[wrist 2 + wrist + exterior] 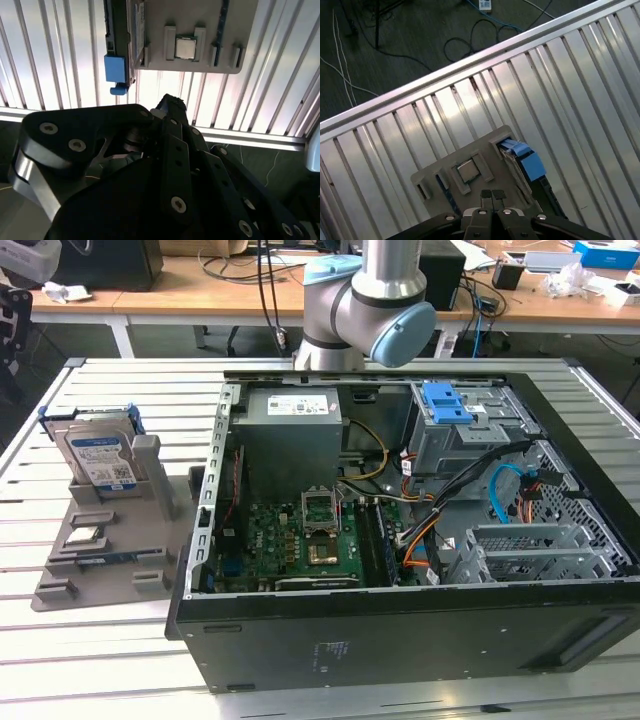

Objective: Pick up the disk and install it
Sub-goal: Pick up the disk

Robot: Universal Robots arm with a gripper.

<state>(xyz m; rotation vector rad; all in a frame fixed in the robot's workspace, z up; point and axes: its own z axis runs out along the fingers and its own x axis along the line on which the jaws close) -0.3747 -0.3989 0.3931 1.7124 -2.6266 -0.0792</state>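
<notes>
Jaws pressed together, empty, over grey stand [120, 525] | disk [100, 455] upright in it, lower part hidden

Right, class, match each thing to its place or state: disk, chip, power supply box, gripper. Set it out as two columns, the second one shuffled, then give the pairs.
Column one
1. disk
2. chip
3. power supply box
4. gripper

Column two
A. inside the open computer case
B. shut and empty, close to the grey holder
C. standing on edge in the grey holder
D. lying flat in a recess of the grey holder

Pairs: 1-C, 2-D, 3-A, 4-B
</notes>
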